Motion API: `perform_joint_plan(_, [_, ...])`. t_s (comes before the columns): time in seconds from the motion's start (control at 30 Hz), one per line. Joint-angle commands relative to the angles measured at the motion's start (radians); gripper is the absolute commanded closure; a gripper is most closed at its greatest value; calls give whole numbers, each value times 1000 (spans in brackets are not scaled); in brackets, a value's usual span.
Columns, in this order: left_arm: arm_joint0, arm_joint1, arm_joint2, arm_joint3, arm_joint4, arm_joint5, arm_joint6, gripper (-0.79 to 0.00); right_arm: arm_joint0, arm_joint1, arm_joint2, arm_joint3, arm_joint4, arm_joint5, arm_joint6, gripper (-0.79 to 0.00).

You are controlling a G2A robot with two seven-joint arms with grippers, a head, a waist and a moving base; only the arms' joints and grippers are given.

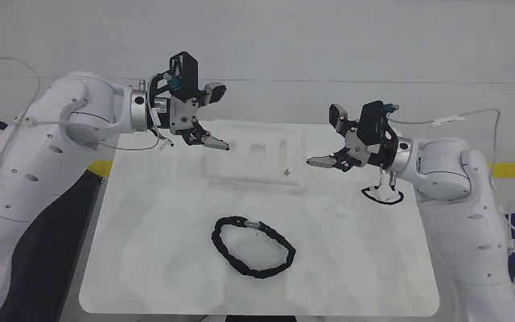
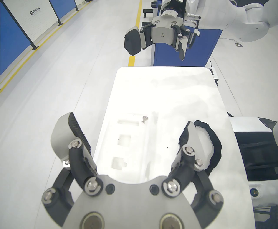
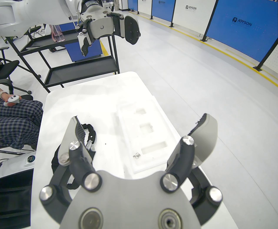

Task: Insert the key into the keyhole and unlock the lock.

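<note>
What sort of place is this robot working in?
Probably a robotics test hall or factory-floor lab: blue partition panels fence off the area, yellow lines mark the smooth grey floor, and a black metal cart stands near the white worktable.

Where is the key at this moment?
In the top view the key lies on the white foam tray at the far side of the table, at the tray's end nearer the right gripper, beyond the black chain lock.

One key, one chain lock, one tray — two pincers.
</note>
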Motion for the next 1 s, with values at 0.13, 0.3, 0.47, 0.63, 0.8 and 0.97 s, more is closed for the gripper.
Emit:
perform_joint_plan(0.13, [0, 0, 0, 0, 0, 0, 0, -784, 0, 0, 0, 0, 0, 0, 0, -784])
perform_joint_plan(0.3, [0, 0, 0, 0, 0, 0, 0, -785, 0, 0, 0, 0, 0, 0, 0, -785])
perform_joint_plan(0.47, [0, 0, 0, 0, 0, 0, 0, -785, 0, 0, 0, 0, 0, 0, 0, -785])
perform_joint_plan(0.63, [0, 0, 0, 0, 0, 0, 0, -785, -14, -2, -29, -3, -21, 57, -6, -785])
perform_joint_plan(0.8, [0, 0, 0, 0, 0, 0, 0, -785, -4, -11, -101, 37, 3, 152, 1, -785])
perform_joint_plan(0.97, [0, 0, 0, 0, 0, 0, 0, -785, 16, -25, -188, 82, 17, 272, 39, -785])
